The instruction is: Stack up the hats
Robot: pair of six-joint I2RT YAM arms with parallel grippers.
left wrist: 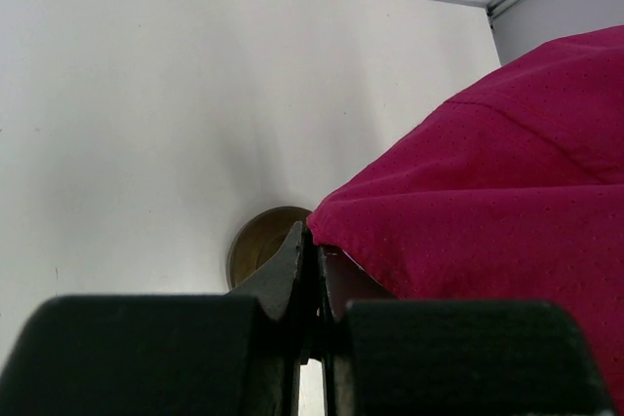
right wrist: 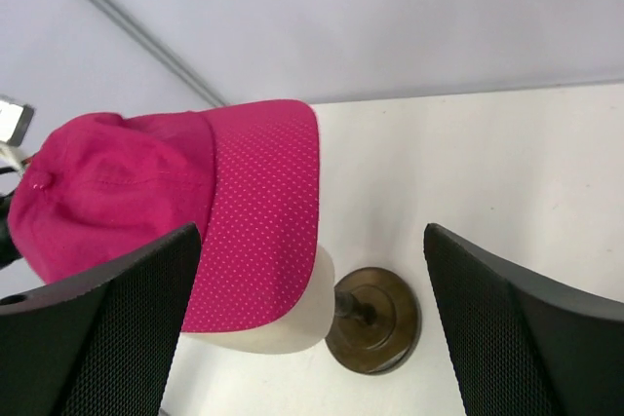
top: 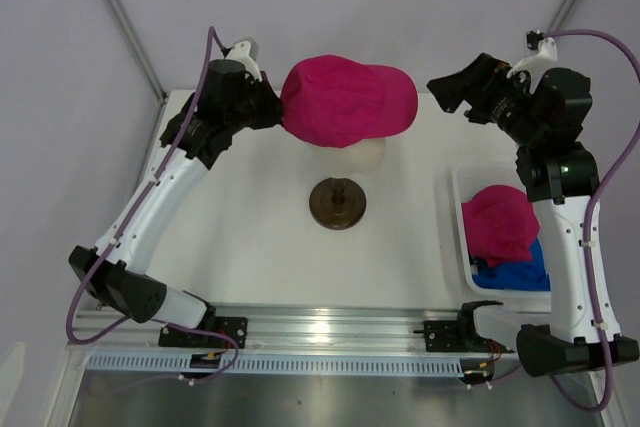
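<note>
A magenta-pink hat (top: 345, 102) sits over the cream mannequin head (top: 368, 154), brim to the right. My left gripper (top: 275, 107) is at the hat's left edge. In the left wrist view it (left wrist: 312, 241) is shut on the edge of the pink hat (left wrist: 487, 202). My right gripper (top: 440, 95) hangs just right of the brim, open and empty. In the right wrist view it (right wrist: 310, 233) is spread wide, with the pink hat (right wrist: 146, 187) and the head (right wrist: 283, 323) beyond it. A second pink hat (top: 500, 222) lies on a blue hat (top: 515, 275) in the bin.
The mannequin's dark round stand base (top: 337, 203) sits mid-table; it also shows in the left wrist view (left wrist: 255, 243) and the right wrist view (right wrist: 375, 323). A white bin (top: 460, 197) stands at the right, beside the right arm. Walls close the back.
</note>
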